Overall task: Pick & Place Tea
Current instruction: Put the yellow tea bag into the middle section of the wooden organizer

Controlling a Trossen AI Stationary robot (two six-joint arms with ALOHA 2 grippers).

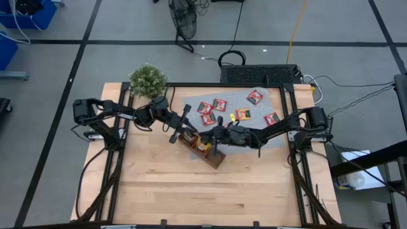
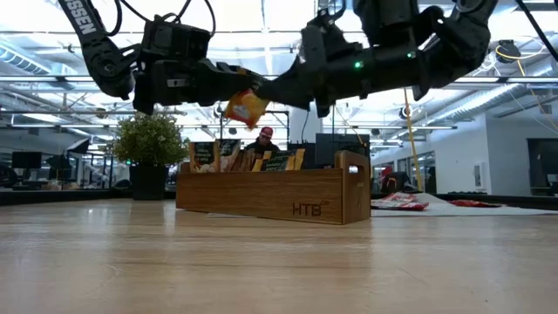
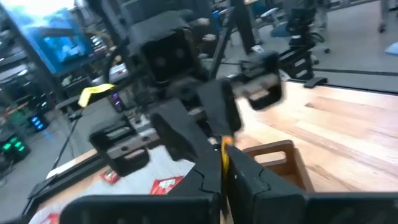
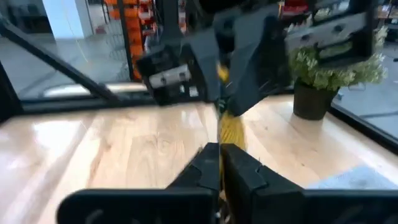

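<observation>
Both end effectors pinched shut on one orange foil sachet above brown wooden tray; could tear if pulled apart

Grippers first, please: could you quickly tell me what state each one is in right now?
Left gripper: shut on the orange tea sachet above the wooden tray.
Right gripper: shut on the same orange tea sachet.

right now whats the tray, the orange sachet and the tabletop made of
Tray: looks like wood, smooth brown finish, grain and a stamped mark on its side. Orange sachet: probably foil or plastic film, crinkled and shiny, pinched between the left gripper and the right gripper. Tabletop: pale wood planks with visible grain, satin sheen.
</observation>
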